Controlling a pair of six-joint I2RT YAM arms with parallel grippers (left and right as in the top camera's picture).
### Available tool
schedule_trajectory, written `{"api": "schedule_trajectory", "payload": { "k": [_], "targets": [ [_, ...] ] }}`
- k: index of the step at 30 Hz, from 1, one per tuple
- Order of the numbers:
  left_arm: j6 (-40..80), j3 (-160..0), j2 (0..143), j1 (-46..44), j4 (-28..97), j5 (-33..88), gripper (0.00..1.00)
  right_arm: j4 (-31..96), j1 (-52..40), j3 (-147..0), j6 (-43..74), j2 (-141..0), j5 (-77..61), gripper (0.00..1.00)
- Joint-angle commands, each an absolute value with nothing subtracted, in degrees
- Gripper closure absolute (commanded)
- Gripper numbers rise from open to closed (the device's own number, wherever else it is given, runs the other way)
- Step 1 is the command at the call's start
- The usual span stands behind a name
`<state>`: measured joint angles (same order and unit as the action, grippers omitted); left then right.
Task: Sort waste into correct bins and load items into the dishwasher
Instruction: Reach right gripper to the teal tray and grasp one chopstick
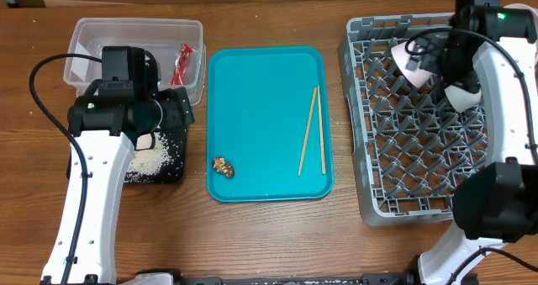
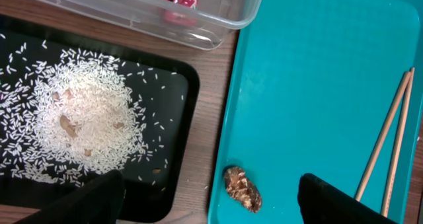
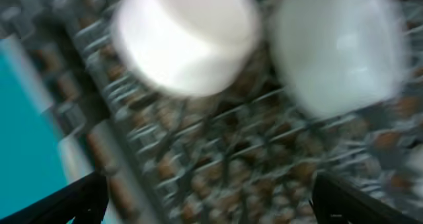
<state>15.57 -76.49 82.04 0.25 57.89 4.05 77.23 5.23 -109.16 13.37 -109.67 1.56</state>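
In the left wrist view my left gripper (image 2: 211,207) is open, straddling the gap between the black tray (image 2: 178,85) and the teal tray (image 2: 317,85). A small brown food lump (image 2: 242,188) lies on the teal tray between its fingers, untouched. White rice (image 2: 86,125) is heaped in the black tray. A red wrapper (image 1: 183,64) lies in the clear tub (image 1: 134,34). Two chopsticks (image 1: 313,131) rest on the teal tray. My right gripper (image 3: 211,197) is open and empty above the grey dish rack (image 1: 403,150). The right wrist view is blurred; it shows a white cup (image 3: 192,39) and another cup (image 3: 337,45) in the rack.
The teal tray (image 1: 269,125) sits between the bins on the left and the dish rack on the right. My left arm (image 1: 92,192) covers part of the black tray (image 1: 168,171). My right arm (image 1: 504,83) reaches over the rack's right side.
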Motion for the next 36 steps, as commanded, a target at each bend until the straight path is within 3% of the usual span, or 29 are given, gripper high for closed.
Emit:
{"api": "schedule_trajectory", "payload": {
  "k": [1, 16, 20, 24, 36],
  "targets": [
    [16.34, -76.99, 82.41, 0.36, 58.54, 4.49, 0.14, 78.54, -0.1, -109.27, 13.52, -108.99, -10.11, 0.0],
    [16.32, -76.97, 82.41, 0.36, 58.92, 4.47, 0.14, 67.44, -24.4, -93.86, 21.19, -111.26, -10.0, 0.0],
    [16.32, -76.97, 82.41, 0.36, 58.85, 4.45, 0.13, 62.92, -27.07, -89.32, 21.82, -111.26, -9.91, 0.05],
    [16.32, -76.97, 82.41, 0.36, 58.94, 4.47, 0.13, 58.96, -28.62, -85.45, 27.33, -111.26, -7.11, 0.16],
    [16.32, -76.97, 82.41, 0.36, 59.4, 4.47, 0.13, 52.53, -32.05, -79.42, 30.09, -114.83, -5.82, 0.24]
  ]
}}
